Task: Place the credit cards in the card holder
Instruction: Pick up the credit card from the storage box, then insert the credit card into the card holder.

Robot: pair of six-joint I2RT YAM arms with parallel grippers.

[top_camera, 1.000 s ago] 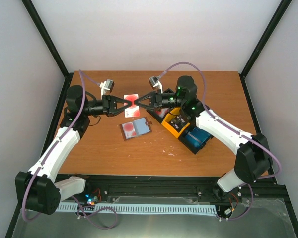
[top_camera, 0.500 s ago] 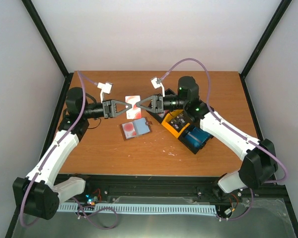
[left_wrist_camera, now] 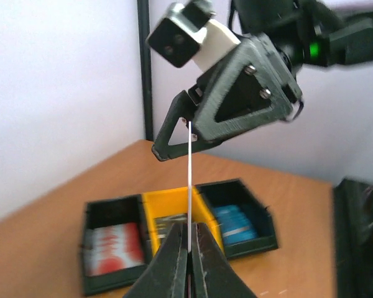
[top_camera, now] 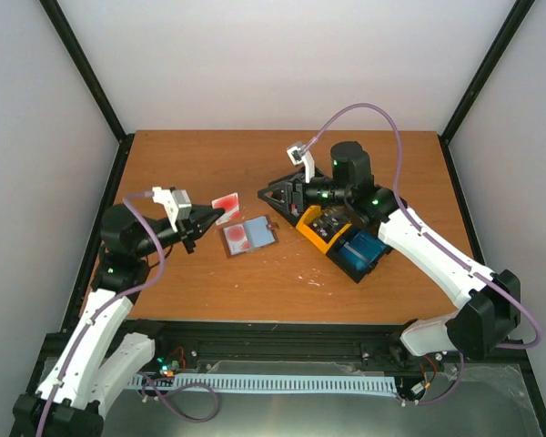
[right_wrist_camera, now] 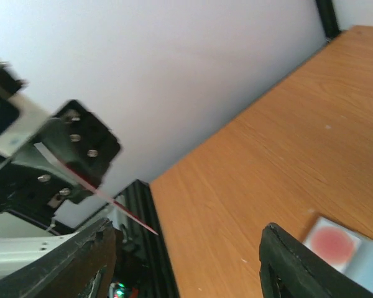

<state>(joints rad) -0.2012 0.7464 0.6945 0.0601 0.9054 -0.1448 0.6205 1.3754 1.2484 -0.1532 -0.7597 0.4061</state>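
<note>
Where the 2 arms reach over the brown wooden table (top_camera: 191, 282), a row of 3 bins (top_camera: 317, 238) sits right of centre, partly under the right arm. 1 bin is black and holds red-and-white cards (left_wrist_camera: 114, 243), 1 is yellow and holds dark cards (left_wrist_camera: 174, 222), and 1 is black and holds blue cards (left_wrist_camera: 239, 225).

Just left of the bins, the card holder (top_camera: 248, 236) lies flat and opened out on the table. It is brown at the edges, with a small tab on its right side. Its grey-blue lining faces up, and a round red mark shows on the left half.

The right gripper (top_camera: 259, 195) hangs just beyond the card holder, its 2 fingers (right_wrist_camera: 81, 264) spread wide with nothing between them.

The left gripper (top_camera: 211, 217) is pinched tight on 1 red-and-white card (top_camera: 225, 202), which it holds in the air left of the card holder and apart from the right gripper. From the left wrist, that card shows edge-on as a thin white line.
</note>
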